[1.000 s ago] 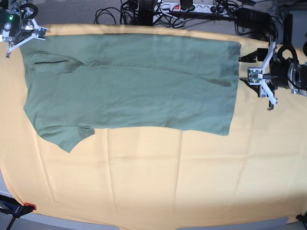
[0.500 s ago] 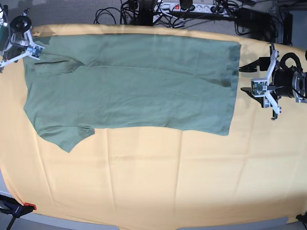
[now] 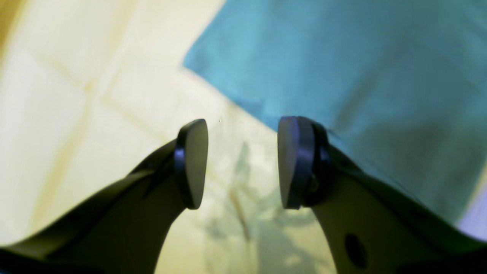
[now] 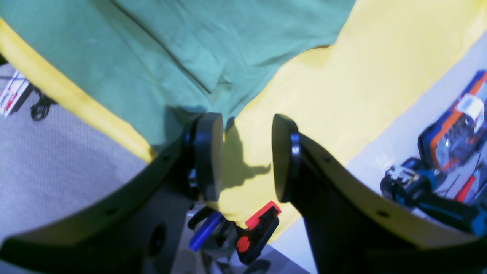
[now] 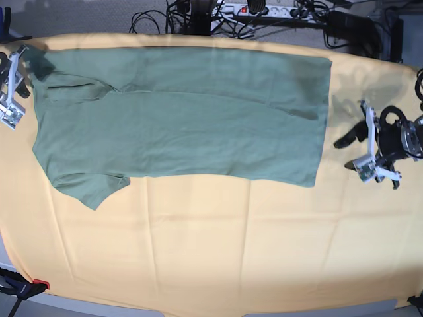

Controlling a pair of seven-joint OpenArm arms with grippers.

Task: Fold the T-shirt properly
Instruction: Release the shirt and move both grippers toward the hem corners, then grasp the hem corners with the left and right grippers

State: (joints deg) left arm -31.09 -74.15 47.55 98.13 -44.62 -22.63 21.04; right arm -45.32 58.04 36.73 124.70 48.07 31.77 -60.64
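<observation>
Green and soft, the T-shirt (image 5: 178, 119) lies flat on the big yellow cloth (image 5: 211, 251) that covers the worktop. It sits in the far half of the cloth, stretched from side to side. In the base view its sleeves are on the left and its straight bottom edge is on the right. One sleeve (image 5: 92, 188) sticks out toward the near side. Another fold of fabric (image 5: 73, 89) lies on top near the far left corner.

The left pincer (image 5: 370, 155) is on the right of the base view. It hovers over bare yellow cloth, just beside the bottom edge of the shirt, not touching it. In the left wrist view its two dark pads (image 3: 192, 163) stand apart with only cloth showing between them, so it is released and holds nothing. A corner of the shirt (image 3: 342, 76) shows just past the pads.

The right pincer (image 5: 12, 86) is at the left edge of the base view, right by the shirt's far left corner. In the right wrist view its pads (image 4: 207, 156) also stand apart, with yellow cloth in the gap. One pad is right at the shirt's edge (image 4: 182, 68), but I cannot tell if it touches. It holds nothing.

Black cables (image 5: 218, 13) and a power strip (image 5: 261, 10) lie past the far edge. A red clamp (image 4: 258, 228) grips the cloth's edge.
</observation>
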